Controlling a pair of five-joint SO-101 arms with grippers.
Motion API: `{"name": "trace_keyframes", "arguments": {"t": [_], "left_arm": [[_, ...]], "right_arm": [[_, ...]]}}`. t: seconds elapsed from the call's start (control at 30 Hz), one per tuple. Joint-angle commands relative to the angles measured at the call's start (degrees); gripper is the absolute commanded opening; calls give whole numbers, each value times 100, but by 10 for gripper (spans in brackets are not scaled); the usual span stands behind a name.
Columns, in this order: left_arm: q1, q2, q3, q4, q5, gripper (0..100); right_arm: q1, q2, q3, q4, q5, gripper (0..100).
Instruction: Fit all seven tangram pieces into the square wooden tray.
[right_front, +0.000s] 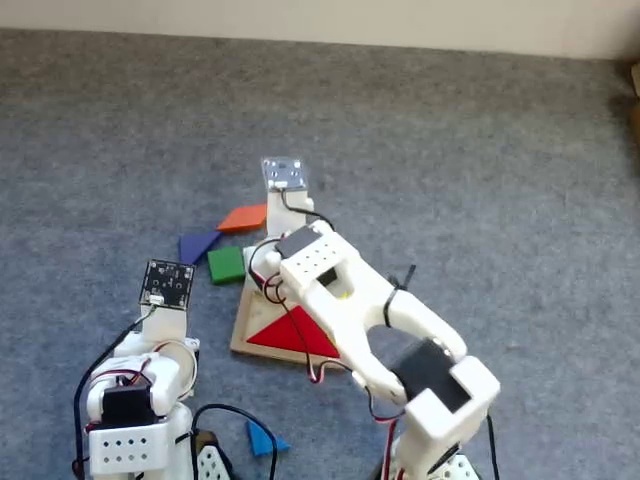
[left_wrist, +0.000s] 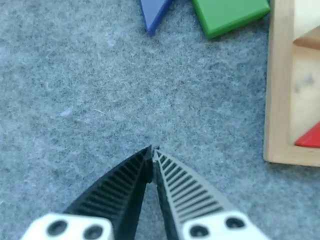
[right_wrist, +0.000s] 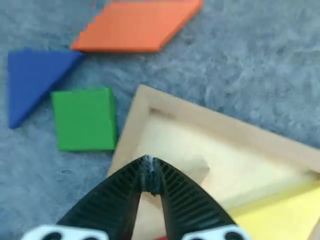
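Right gripper (right_wrist: 150, 175): tips pressed together, holding nothing, above the bare corner of the wooden tray (right_wrist: 200, 116); likely set to nudge rather than pick.
Left gripper (left_wrist: 152, 152): also pressed together and empty, over grey carpet (left_wrist: 100, 100) beside the tray, out of the other arm's way.
In tray: red triangle (right_front: 290, 335), yellow piece (right_wrist: 280, 215).
Outside: green square (right_wrist: 84, 119), dark blue triangle (right_wrist: 32, 80) and orange parallelogram (right_wrist: 137, 25) near that corner; small blue triangle (right_front: 262, 438) well apart by the arm bases.
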Motion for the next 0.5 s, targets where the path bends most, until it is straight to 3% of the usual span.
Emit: {"name": "trace_keyframes", "arguments": {"t": [0.0, 0.47], "left_arm": [[66, -303, 119, 35, -35, 6], [66, -303, 119, 35, -35, 6]], "right_arm": [[40, 22, -224, -13, 97, 5], [-479, -611, -224, 1059, 862, 5]]}}
